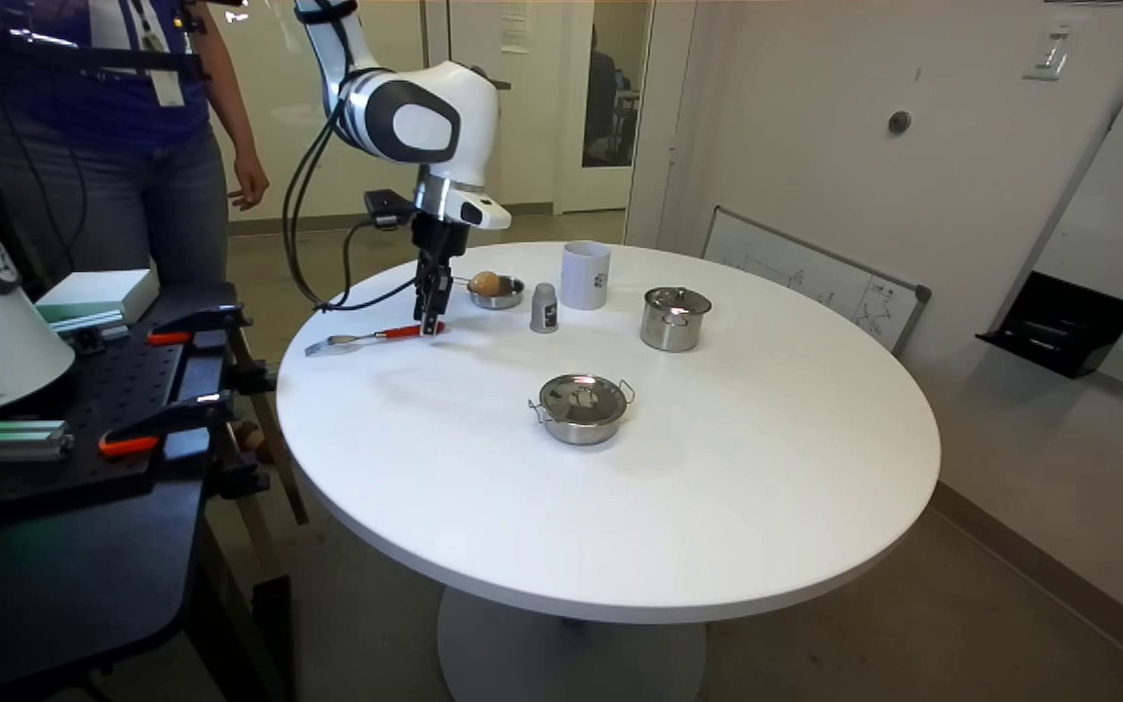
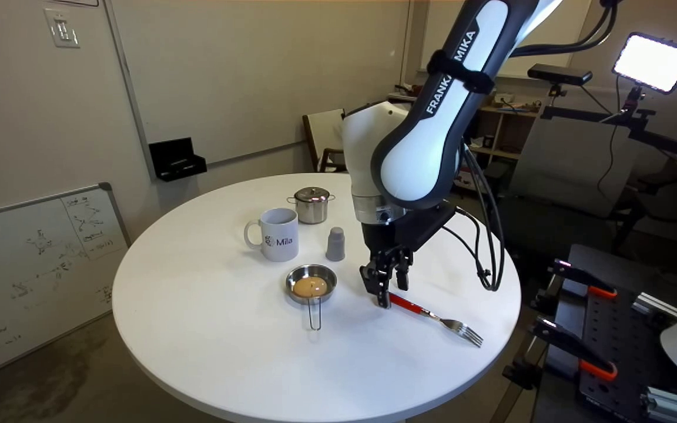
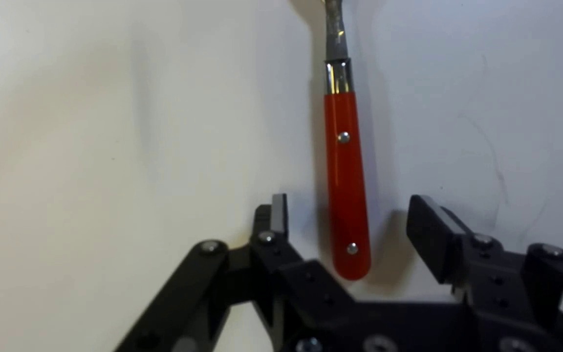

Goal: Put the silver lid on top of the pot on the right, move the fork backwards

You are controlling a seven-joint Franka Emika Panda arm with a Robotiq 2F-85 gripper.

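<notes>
Parted jaws straddle the fork (image 3: 344, 161); silver lid (image 1: 583, 398) covers pot (image 1: 583, 432).

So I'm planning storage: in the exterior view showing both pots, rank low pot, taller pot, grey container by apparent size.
Low pot
Taller pot
Grey container
The low pot sits nearest the camera, which enlarges it.
</notes>
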